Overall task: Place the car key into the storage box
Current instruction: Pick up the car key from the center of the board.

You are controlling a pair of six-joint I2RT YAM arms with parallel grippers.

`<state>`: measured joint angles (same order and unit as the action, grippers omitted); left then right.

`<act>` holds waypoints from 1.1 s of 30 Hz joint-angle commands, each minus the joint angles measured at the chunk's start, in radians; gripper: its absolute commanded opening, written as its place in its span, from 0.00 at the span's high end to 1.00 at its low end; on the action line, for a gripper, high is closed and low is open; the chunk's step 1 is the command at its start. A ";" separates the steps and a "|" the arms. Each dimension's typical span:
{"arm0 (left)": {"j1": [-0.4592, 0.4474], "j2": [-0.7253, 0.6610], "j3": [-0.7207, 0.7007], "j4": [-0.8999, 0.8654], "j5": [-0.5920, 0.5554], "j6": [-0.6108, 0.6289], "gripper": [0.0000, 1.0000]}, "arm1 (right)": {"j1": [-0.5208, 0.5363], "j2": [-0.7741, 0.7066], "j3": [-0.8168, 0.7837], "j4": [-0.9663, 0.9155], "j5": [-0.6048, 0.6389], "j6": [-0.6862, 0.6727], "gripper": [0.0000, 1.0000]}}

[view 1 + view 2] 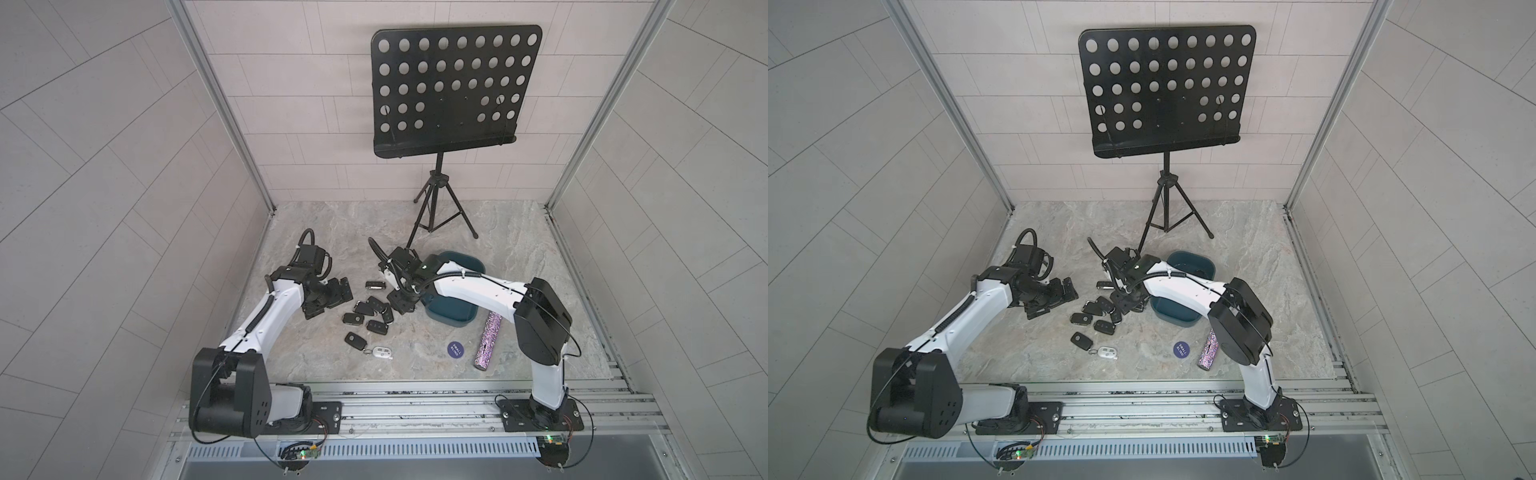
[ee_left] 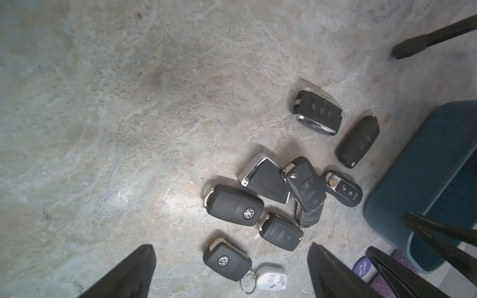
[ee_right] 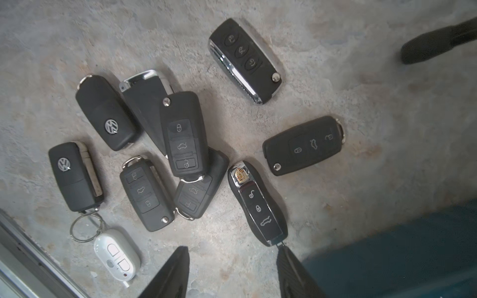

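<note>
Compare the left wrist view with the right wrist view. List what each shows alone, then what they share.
Left wrist only: the small blue disc and a strip of the glittery purple tube beside it. Right wrist only: the metal rail near the white remote. Both: the cluster of black key fobs, the white remote on its ring, part of the teal storage box and one black stand foot.
</note>
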<state>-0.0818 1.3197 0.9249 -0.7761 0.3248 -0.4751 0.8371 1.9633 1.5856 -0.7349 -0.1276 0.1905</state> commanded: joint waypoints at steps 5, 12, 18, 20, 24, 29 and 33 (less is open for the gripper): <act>0.085 -0.017 -0.027 -0.014 0.075 0.005 0.00 | -0.001 0.102 0.108 -0.111 0.046 -0.118 0.43; 0.095 -0.019 -0.030 -0.010 0.078 0.003 0.00 | -0.003 0.159 0.133 -0.161 0.074 -0.189 0.43; 0.100 -0.019 -0.032 -0.011 0.074 0.003 0.00 | -0.009 0.184 0.129 -0.172 0.096 -0.217 0.43; 0.102 -0.019 -0.030 -0.011 0.075 0.003 0.00 | -0.014 0.194 0.132 -0.168 0.099 -0.215 0.43; 0.102 -0.017 -0.030 -0.013 0.075 0.003 0.00 | -0.024 0.224 0.149 -0.163 0.106 -0.217 0.43; 0.102 -0.016 -0.027 -0.018 0.070 0.004 0.00 | -0.024 0.242 0.162 -0.155 0.106 -0.216 0.43; 0.103 -0.011 -0.022 -0.024 0.066 0.004 0.00 | -0.025 0.261 0.165 -0.152 0.108 -0.217 0.43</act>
<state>0.0147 1.3178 0.9062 -0.7761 0.3996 -0.4747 0.8112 2.1998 1.7329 -0.8677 -0.0357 -0.0029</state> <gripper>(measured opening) 0.998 0.573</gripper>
